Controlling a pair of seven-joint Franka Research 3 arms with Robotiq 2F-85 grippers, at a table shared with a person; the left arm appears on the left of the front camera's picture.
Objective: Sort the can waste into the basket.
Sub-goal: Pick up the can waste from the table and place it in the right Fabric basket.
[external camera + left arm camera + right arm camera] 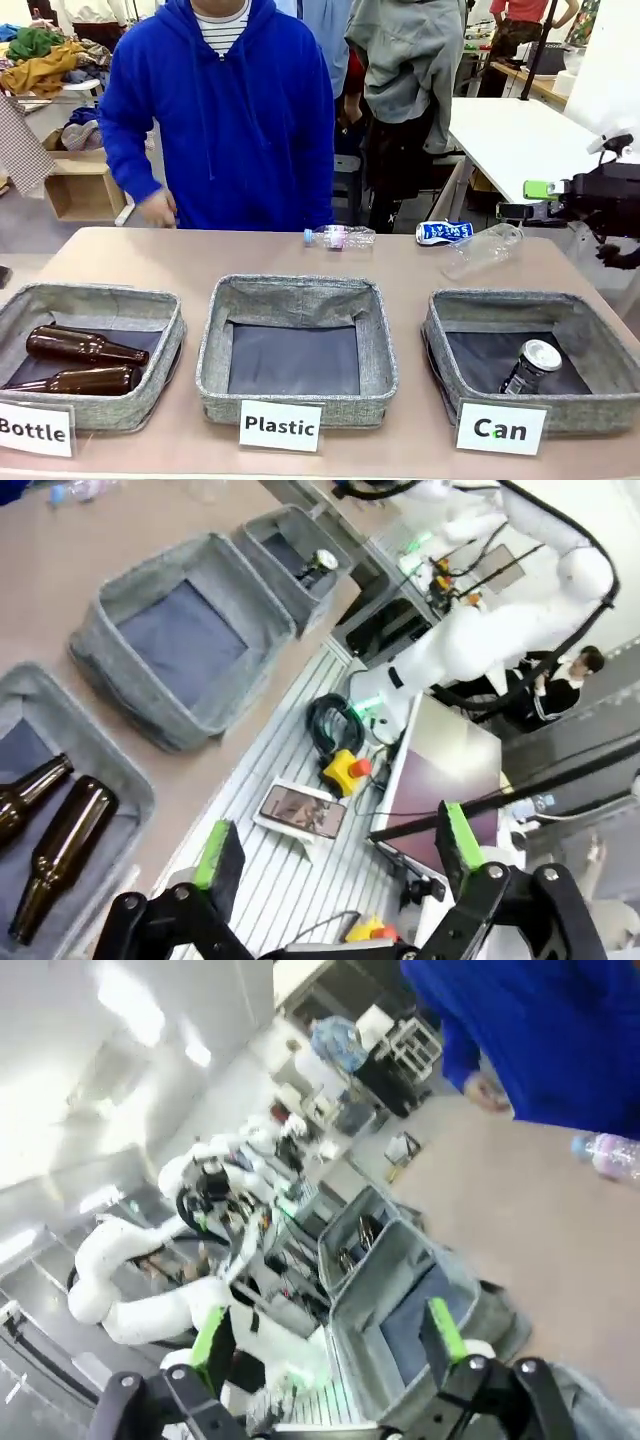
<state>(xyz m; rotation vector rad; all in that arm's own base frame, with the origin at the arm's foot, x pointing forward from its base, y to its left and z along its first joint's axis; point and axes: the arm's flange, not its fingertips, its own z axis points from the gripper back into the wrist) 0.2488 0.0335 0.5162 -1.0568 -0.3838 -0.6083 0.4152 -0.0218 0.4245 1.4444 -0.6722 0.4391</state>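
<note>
**Can Sorting Station: One Can Binned, One on the Worktop**

White label cards stand along the near edge of the worktop [150,260], one in front of each of three grey fabric baskets. The "Can" card [500,428] marks the Can basket [455,320] at the robot's right. The black can [530,368] leans inside this basket on the dark lining, silver top uppermost, near the front wall. The Plastic basket [215,340] sits in the middle. The Bottle basket [20,310] at the left holds two brown glass bottles [85,347] lying side by side.

The blue can [444,232] lies on its side at the far edge of the worktop, outside all baskets. Just beside it, to the right, lies a clear plastic bottle [482,250]. A second clear bottle [340,237] lies to its left, apart from it.

Right gripper [520,199]: raised at the right edge of the front view, fingers pointing toward the blue can and apart from it. In the right wrist view the fingers are spread with nothing between them.

Left gripper [338,850]: fingers spread, nothing held, positioned off the near side of the worktop.

A person in a blue hoodie [220,110] stands at the far side, one hand [157,208] hanging near the worktop edge.
</note>
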